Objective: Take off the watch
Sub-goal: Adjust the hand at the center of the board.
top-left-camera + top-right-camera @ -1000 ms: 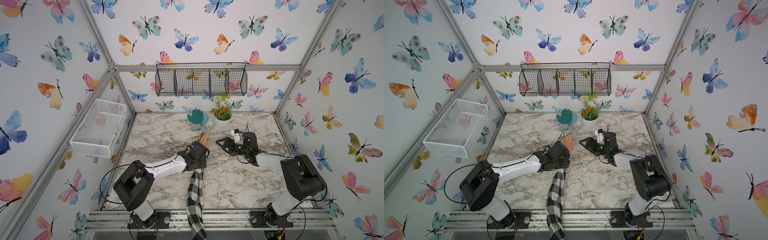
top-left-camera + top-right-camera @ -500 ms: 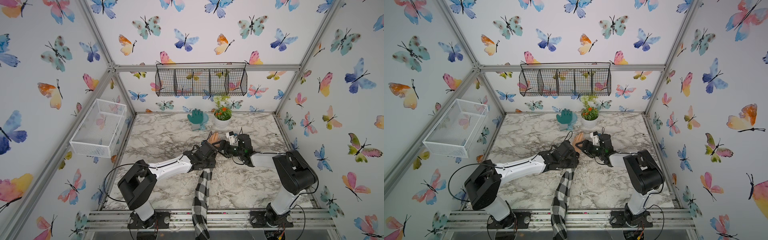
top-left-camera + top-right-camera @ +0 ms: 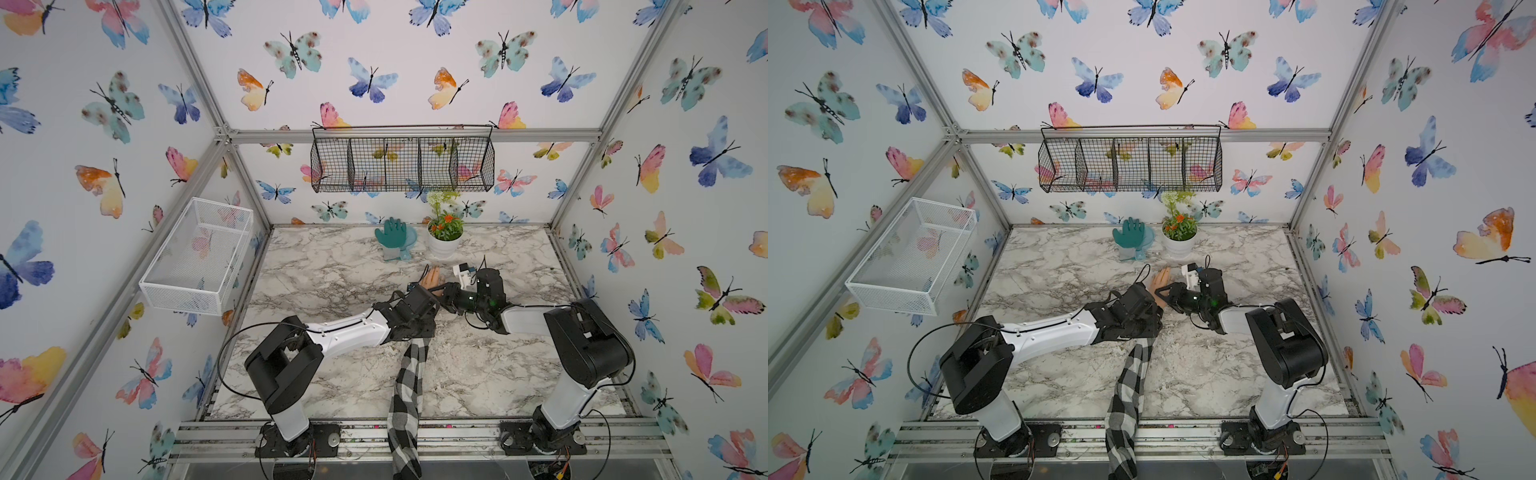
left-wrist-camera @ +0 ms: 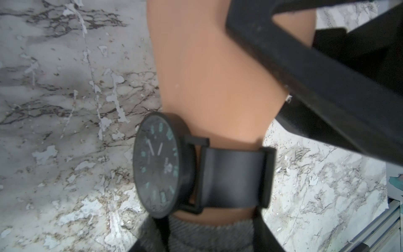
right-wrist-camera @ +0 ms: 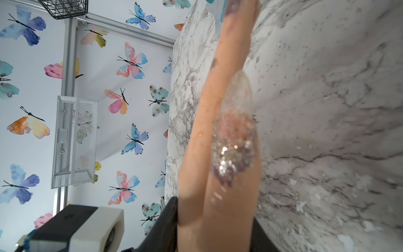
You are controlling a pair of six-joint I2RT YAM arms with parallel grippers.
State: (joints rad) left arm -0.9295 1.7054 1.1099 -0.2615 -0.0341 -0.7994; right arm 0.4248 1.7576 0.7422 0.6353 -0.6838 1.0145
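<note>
Since a sec ago the right fingers (image 3: 1163,293) have swung in from the side and narrowed a lot. They now sit either side of the dummy hand (image 3: 432,276), w/ one black finger lying across it in the left wrist view. Can't tell if they're clamped on yet or just short of it. The hand itself has also shifted a bit toward the right arm.

Near to far: the checked sleeve (image 3: 409,374) runs from the front rail over the table (image 3: 332,270). The left fingers (image 4: 207,239) are closed tight on the sleeved forearm, just below the watch (image 4: 165,165). The watch is on the wrist, strap wrapped round, face turned to the side. Beyond it is the bare hand, then the right fingers.

Meaning, prob.: the arm's getting steadied at both ends, so setup's nearly done but the watch isn't off yet. The strap needs working loose next.
</note>
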